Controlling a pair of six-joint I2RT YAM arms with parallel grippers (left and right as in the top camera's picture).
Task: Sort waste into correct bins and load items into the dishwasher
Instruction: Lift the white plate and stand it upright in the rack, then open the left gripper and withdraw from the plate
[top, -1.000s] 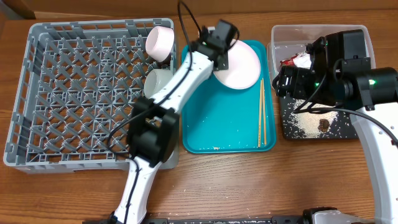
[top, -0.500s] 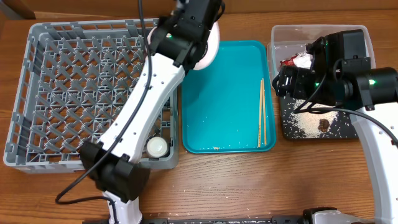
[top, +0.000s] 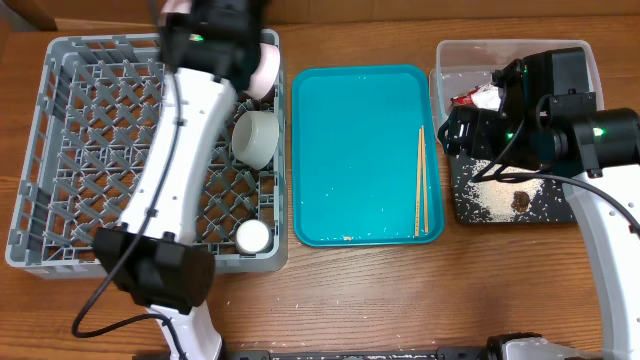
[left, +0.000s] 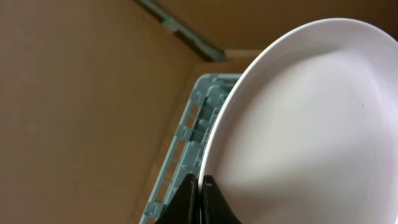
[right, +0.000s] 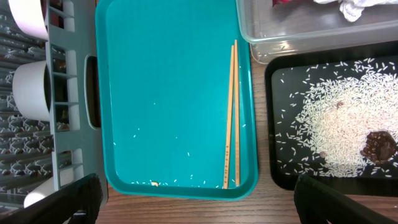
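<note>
My left gripper (left: 200, 198) is shut on the rim of the round pale pink plate (left: 311, 124) and holds it on edge above the back of the grey dish rack (top: 60, 150). In the overhead view the wrist (top: 210, 30) hides most of the plate. The rack holds a pinkish bowl (top: 262, 65), a grey-green bowl (top: 255, 138) and a small white cup (top: 252, 235). Two chopsticks (top: 421, 180) lie on the teal tray (top: 360, 140). My right gripper (right: 199, 208) is open and empty, hovering over the bins.
The clear tub (top: 560, 52) at the back right holds a white napkin (right: 357, 7) and a red wrapper (top: 470, 98). The black tray (top: 465, 205) in front of it holds rice (right: 336, 124) and a brown lump (right: 378, 146). A few grains lie on the teal tray.
My left arm lifted the pink plate off the teal tray and swung it left, over the back of the rack. The right arm has not moved.
</note>
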